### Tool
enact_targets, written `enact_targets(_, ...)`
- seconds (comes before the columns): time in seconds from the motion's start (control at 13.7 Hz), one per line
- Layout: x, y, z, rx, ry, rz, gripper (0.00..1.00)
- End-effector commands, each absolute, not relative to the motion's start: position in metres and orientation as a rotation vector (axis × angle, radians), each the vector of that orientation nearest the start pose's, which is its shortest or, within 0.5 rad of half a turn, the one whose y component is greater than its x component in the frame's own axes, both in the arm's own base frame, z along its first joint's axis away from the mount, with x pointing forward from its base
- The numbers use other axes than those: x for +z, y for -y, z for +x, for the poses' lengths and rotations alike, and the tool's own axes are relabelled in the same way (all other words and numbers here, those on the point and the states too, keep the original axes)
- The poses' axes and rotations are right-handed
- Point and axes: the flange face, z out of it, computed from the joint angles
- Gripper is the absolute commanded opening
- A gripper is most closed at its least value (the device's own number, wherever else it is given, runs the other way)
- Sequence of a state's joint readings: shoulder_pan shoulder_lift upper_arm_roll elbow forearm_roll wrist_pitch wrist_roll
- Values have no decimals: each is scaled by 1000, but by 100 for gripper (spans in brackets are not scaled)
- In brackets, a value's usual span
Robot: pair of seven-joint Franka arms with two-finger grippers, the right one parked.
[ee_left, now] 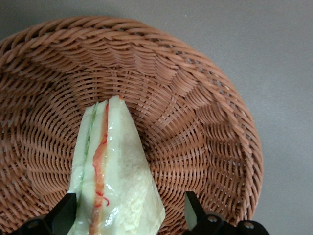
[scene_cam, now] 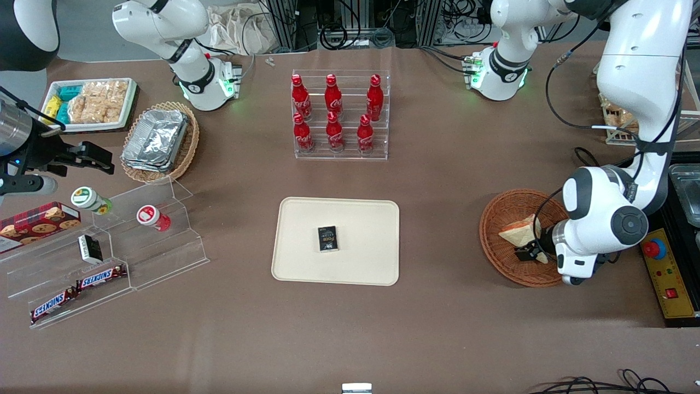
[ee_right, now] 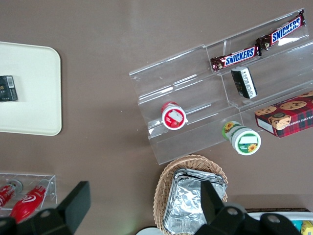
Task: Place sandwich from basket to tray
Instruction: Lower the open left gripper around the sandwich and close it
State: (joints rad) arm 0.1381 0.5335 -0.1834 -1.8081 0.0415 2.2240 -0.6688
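White arm, grey joints, black jaws.

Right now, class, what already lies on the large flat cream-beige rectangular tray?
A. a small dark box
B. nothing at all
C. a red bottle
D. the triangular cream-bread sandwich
A: a small dark box lies on the cream-beige tray; the sandwich sits in the reddish-brown wicker basket, between the open gripper's fingers.
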Motion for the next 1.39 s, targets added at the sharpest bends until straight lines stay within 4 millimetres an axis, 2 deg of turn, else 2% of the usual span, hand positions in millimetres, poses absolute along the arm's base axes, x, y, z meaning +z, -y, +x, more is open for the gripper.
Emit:
enact_targets(0.0,238,22,638,173,970,-2999,98)
enact_targets(0.51,257,22,647,119,968,-3012,99)
enact_targets(0.73,272,23,654,80,968,-3021,99)
enact_targets(1.02,271,20,649,101,971,-3010,99)
enact_targets(1.17,258,20,639,148,994,-2989,99)
enact_targets(1.31,247,9,631,181,1041,-2965,99)
